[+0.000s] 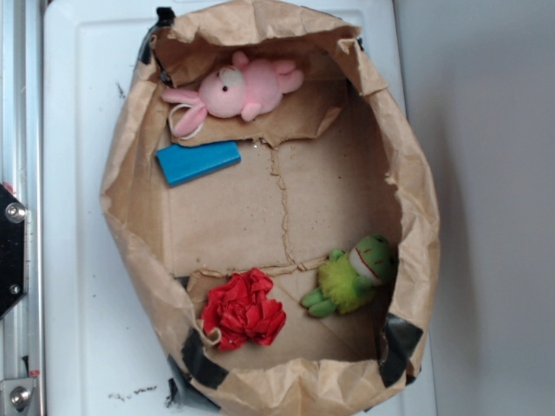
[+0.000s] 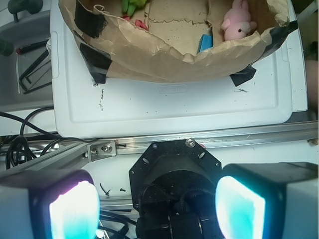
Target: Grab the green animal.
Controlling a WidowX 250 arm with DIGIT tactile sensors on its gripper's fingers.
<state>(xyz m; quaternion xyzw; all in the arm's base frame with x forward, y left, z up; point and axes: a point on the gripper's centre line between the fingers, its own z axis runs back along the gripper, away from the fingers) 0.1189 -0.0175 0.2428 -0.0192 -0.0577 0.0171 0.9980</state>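
beside red flower (image 1: 244,309): green animal (image 1: 352,276)

1. You have a lime-green animal (image 1: 351,277) with darker green head, white eyes, red mouth.
2. Your bunny (image 1: 234,89) is pink.
3. Flower (image 1: 244,309): red.
4. Block (image 1: 198,161): blue.
5. Paper bag (image 1: 130,165): brown, black tape patches.
6. Tray (image 1: 78,260): white.

Open hand (image 2: 157,204) well short of bagged green animal (image 2: 133,6).

The green animal (image 1: 354,276) (fuzzy lime frog, red mouth) lies in the bag's corner.
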